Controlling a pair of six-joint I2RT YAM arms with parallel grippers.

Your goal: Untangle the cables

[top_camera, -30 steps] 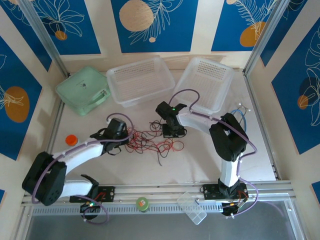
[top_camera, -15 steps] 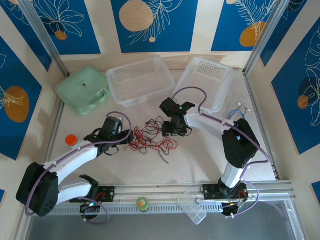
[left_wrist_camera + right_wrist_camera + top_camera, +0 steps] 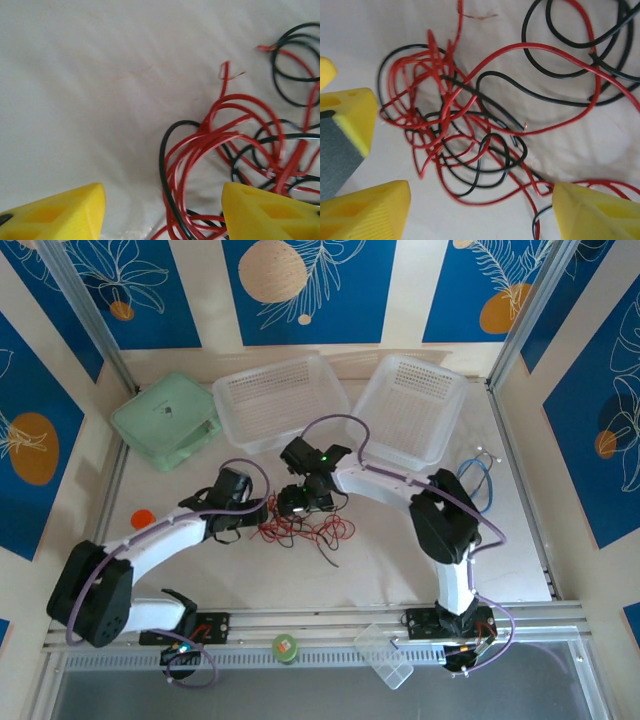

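The cables [image 3: 300,528] lie in a loose red and black heap on the white table [image 3: 400,560]; every place below is told from that heap. The left gripper [image 3: 258,512] sits at the heap's left edge; in the left wrist view its yellow fingertips [image 3: 55,212] stand wide apart, the left gripper [image 3: 162,215] grasping nothing, and a bundle of red loops with one black strand of the cables [image 3: 200,150] runs between them; whether a tip touches a strand I cannot tell. The right gripper [image 3: 296,502] hangs over the heap's far edge; in the right wrist view the right gripper [image 3: 480,212] is likewise spread and empty, with the knotted middle of the cables [image 3: 465,130] just ahead of its tips. Beyond the heap rest two clear baskets, one [image 3: 280,400] straight behind and one [image 3: 415,405] behind to the right; a green case [image 3: 165,420] lies behind to the left; an orange disc [image 3: 142,517] lies well to the left; a blue coiled cable [image 3: 478,480] lies well to the right.
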